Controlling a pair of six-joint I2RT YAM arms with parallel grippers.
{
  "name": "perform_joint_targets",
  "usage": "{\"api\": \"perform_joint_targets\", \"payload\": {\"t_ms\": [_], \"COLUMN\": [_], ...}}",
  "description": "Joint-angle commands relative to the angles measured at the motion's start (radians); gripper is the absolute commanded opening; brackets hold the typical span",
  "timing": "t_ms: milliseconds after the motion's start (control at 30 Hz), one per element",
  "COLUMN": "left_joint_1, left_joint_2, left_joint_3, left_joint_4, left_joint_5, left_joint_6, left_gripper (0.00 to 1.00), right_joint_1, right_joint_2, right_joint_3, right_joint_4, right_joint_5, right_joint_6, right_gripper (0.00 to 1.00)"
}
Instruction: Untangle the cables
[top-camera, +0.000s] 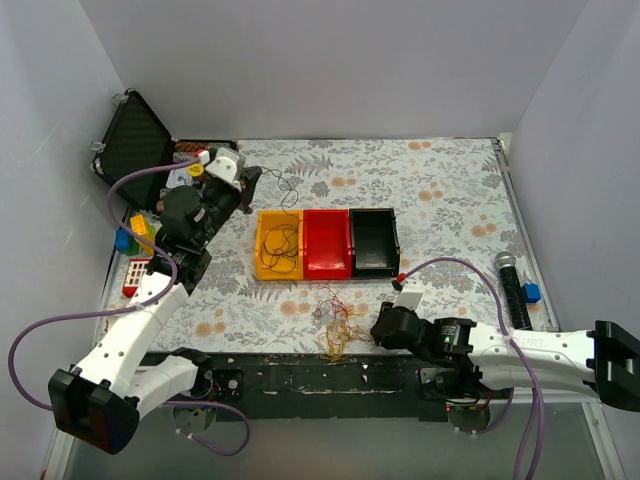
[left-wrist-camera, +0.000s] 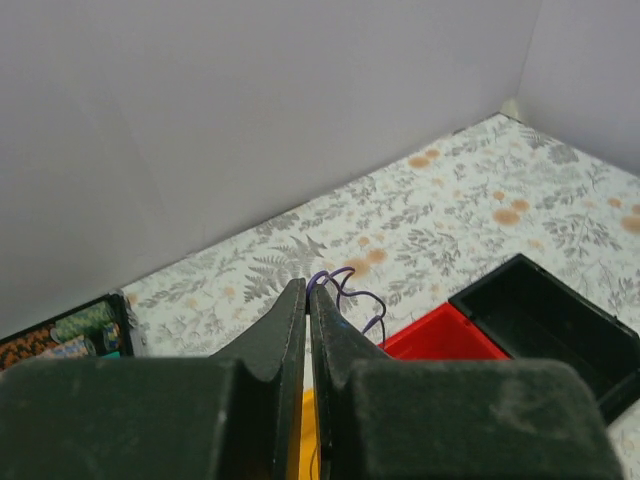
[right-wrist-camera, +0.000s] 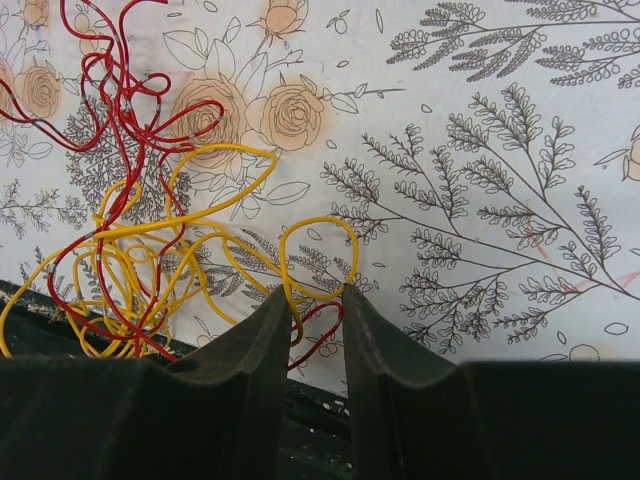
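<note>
Floral tabletop (top-camera: 450, 200), job roughly half done, I'd judge: my left gripper (left-wrist-camera: 308, 288) is pinched tight on the purple cable (left-wrist-camera: 347, 270), which trails into the yellow bin (top-camera: 258, 245). At the near edge the yellow and red cables (top-camera: 335, 328) lie knotted, with my right gripper (right-wrist-camera: 318, 295) parted around 1 yellow loop (right-wrist-camera: 320, 218).

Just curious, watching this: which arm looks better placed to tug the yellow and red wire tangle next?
Probably the right: the right gripper has a yellow loop of the tangle between its jaws at the near edge. The left gripper is off by the bins, shut on a purple wire.
</note>
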Motion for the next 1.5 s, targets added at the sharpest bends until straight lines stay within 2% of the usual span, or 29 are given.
{"api": "perform_joint_targets", "payload": {"t_ms": [0, 100, 200, 400, 567, 1067, 1300, 1467], "left_joint_1": [-0.061, -0.104, -0.127, -0.182, -0.219, -0.340, -0.346, -0.344], "left_joint_2": [-0.044, -0.041, -0.035, -0.058, -0.095, 0.048, 0.224, 0.345], "left_joint_3": [-0.039, -0.084, -0.127, -0.214, -0.280, -0.296, -0.263, -0.187], "left_joint_4": [-0.043, -0.045, -0.058, -0.106, -0.121, -0.215, -0.140, -0.137], "left_joint_5": [-0.090, -0.220, -0.283, -0.358, -0.351, -0.366, -0.486, -0.486], "left_joint_6": [0.081, 0.145, 0.214, 0.305, 0.371, 0.325, 0.300, 0.245], "left_gripper": [0.00, 0.00, 0.00, 0.00, 0.00, 0.00, 0.00, 0.00], "right_joint_1": [0.003, 0.003, 0.003, 0.003, 0.003, 0.003, 0.005, 0.005], "right_joint_2": [-0.011, -0.010, -0.013, -0.030, -0.036, -0.054, -0.063, -0.071], "right_joint_3": [-0.016, -0.016, -0.016, -0.023, -0.036, -0.031, -0.039, -0.040], "right_joint_4": [0.000, -0.003, -0.010, -0.021, -0.020, -0.042, -0.041, -0.039], "right_joint_5": [0.015, 0.015, 0.015, 0.016, 0.015, 0.016, 0.016, 0.012], "right_joint_6": [0.016, 0.016, 0.018, 0.019, 0.025, 0.031, 0.037, 0.041], "right_gripper": [0.34, 0.34, 0.34, 0.34, 0.34, 0.34, 0.34, 0.33]}}
